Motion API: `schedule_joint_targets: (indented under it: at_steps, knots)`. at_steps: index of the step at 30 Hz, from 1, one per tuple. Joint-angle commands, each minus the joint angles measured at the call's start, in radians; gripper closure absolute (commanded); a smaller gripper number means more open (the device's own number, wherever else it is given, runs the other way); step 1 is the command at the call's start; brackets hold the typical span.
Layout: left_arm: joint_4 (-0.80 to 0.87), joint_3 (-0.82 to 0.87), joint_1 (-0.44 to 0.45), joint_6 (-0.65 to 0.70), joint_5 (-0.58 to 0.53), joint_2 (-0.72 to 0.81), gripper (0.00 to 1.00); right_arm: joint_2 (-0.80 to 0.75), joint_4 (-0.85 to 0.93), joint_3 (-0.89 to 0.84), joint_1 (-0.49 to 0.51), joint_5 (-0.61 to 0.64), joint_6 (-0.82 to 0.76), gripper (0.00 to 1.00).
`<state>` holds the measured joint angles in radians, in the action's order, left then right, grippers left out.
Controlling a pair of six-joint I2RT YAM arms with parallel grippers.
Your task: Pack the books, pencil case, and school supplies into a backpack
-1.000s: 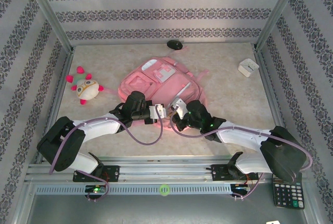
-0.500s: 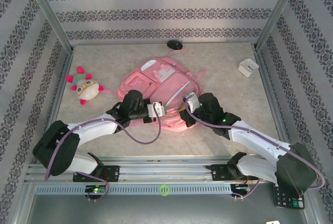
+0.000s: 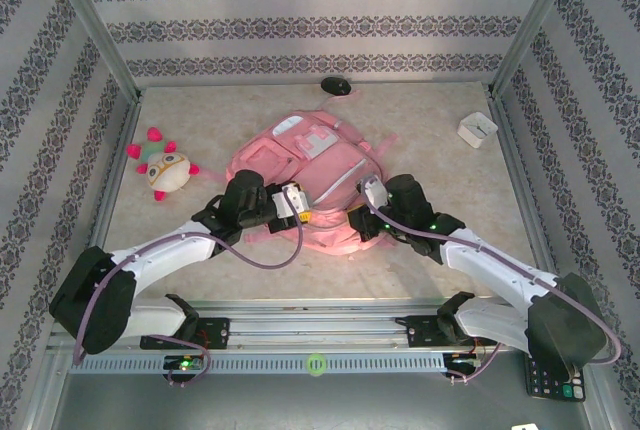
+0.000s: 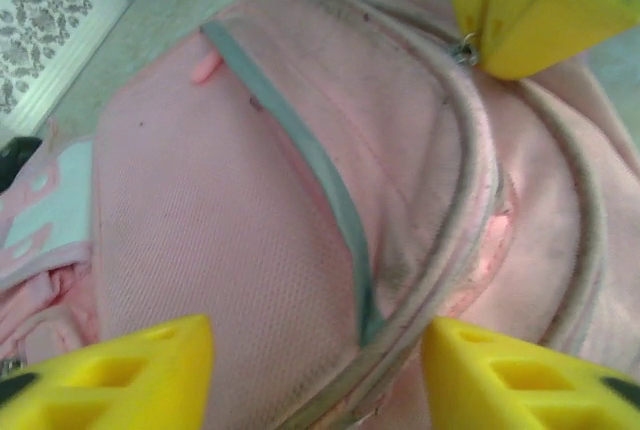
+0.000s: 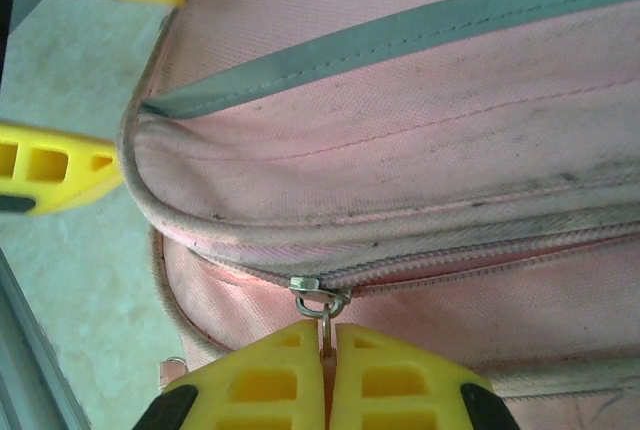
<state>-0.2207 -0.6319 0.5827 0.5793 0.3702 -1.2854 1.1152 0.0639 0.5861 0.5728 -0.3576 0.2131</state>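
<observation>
Pink backpack (image 3: 318,165) lying flat at the middle of the worktop (image 3: 440,165), pocketed front facing up; both arms reach onto its near end, the left arm from the near left, the right arm from the near right.

Left jaws open; in the left wrist view their yellow fingers (image 4: 110,370) stand wide apart above the pink mesh fabric, with nothing held between them; a grey stripe (image 4: 300,150) runs across the panel beneath, ending between the two fingers.

Right jaws closed on the metal zipper pull (image 5: 322,308) of the backpack; in the right wrist view the two yellow fingers (image 5: 250,380) meet on the pull, just below the slider on the zip line; the same fingers appear at the upper right of the left wrist view, with the pull at their edge.

Also on the worktop, apart from the backpack: a plush toy (image 3: 165,170) to the left; a small white square box (image 3: 478,130) at the far right; a dark oval object (image 3: 337,86) at the far edge; a black calculator (image 3: 553,375) sits at the near right, beside the right arm's base.
</observation>
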Motion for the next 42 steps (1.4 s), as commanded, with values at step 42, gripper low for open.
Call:
schedule_joint_targets:
  at_steps: [42]
  knots:
    - [-0.01, -0.186, -0.255, -1.055, -0.151, -0.155, 0.32, 0.233, -0.273, 0.017, 0.34, 0.167, 0.295, 1.0]
